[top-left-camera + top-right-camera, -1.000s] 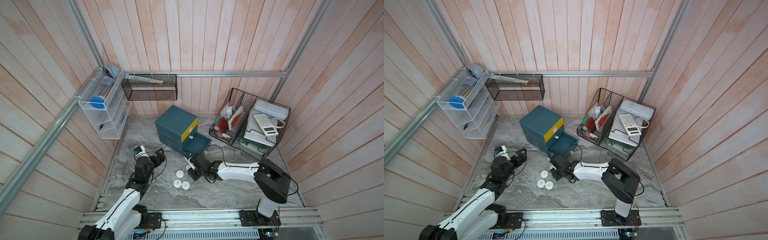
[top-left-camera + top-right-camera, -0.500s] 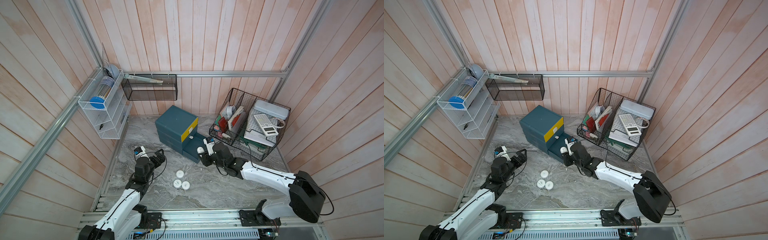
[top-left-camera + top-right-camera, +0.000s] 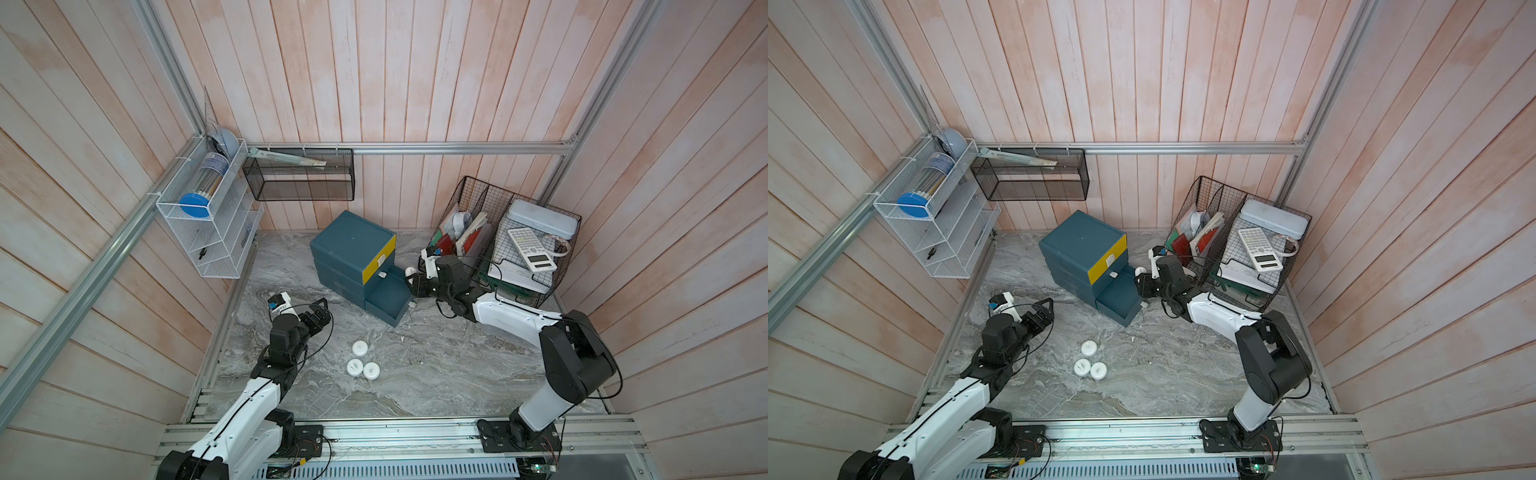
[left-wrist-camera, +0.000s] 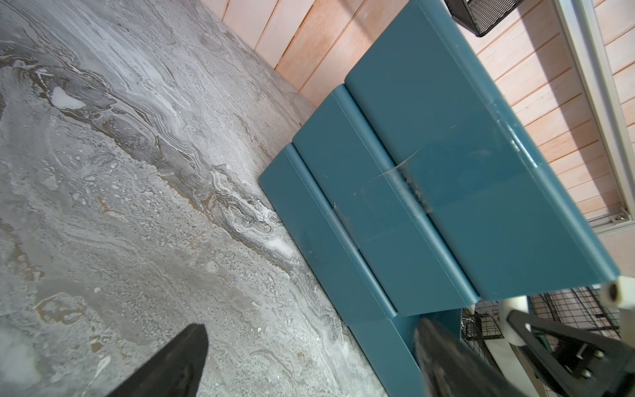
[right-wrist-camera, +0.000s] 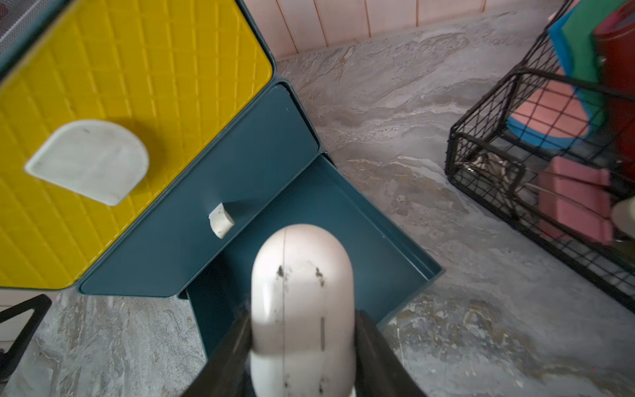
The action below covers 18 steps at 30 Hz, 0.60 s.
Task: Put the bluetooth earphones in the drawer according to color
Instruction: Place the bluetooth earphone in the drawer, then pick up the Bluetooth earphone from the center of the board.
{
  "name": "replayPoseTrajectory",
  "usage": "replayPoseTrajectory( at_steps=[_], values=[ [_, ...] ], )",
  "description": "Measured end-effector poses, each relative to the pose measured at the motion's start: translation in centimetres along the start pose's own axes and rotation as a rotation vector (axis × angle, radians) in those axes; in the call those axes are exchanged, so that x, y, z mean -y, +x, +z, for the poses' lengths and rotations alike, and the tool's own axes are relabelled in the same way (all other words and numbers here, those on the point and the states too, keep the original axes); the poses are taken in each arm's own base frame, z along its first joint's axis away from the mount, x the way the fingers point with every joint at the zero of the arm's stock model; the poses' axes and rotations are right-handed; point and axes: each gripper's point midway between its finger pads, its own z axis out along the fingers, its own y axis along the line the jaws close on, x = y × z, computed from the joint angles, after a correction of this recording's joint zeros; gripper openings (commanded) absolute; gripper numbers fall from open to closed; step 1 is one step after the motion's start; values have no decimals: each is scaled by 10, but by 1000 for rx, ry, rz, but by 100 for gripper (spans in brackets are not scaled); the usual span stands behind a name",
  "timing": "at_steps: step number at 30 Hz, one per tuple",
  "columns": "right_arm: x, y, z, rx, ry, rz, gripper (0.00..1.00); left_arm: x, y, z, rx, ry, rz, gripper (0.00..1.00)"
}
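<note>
Close to the open bottom drawer (image 5: pixel 343 220) of the teal three-drawer cabinet (image 3: pixel 353 245), the right hand (image 5: pixel 302 347) gripped one white earphone case (image 5: pixel 302 285) between its fingers. Beside the cabinet's plain side wall, the left hand (image 3: pixel 323 311) stood wide apart, holding nothing. In front of the cabinet, three white earphone cases (image 3: pixel 359 347) lay clustered on the worktop (image 3: pixel 436 374).

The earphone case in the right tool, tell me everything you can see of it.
The earphone case is a smooth, whitish, rounded plastic pebble with a thin seam and dark scuffs. The right tool pinches it on edge, off the table, by the open teal bottom drawer; nothing else touches it.
</note>
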Motion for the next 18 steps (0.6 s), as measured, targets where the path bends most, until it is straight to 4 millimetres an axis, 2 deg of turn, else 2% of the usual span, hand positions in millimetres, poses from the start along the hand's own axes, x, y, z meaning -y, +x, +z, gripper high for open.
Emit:
replayPoseTrajectory(
  at_steps=[5, 8, 11, 15, 18],
  values=[
    [2, 6, 26, -58, -35, 21, 42, 0, 0, 0, 0, 0, 3, 100],
    [2, 11, 35, -88, -53, 30, 54, 0, 0, 0, -1, 1, 3, 100],
    [0, 13, 35, -105, -69, 32, 63, 1, 1, 0, -4, 4, 3, 100],
    [-4, 13, 34, -109, -84, 35, 66, 0, 4, 2, -20, 6, 3, 100],
    [-9, 9, 25, -101, -100, 31, 67, 0, 8, 3, -38, 6, 3, 100]
  ],
)
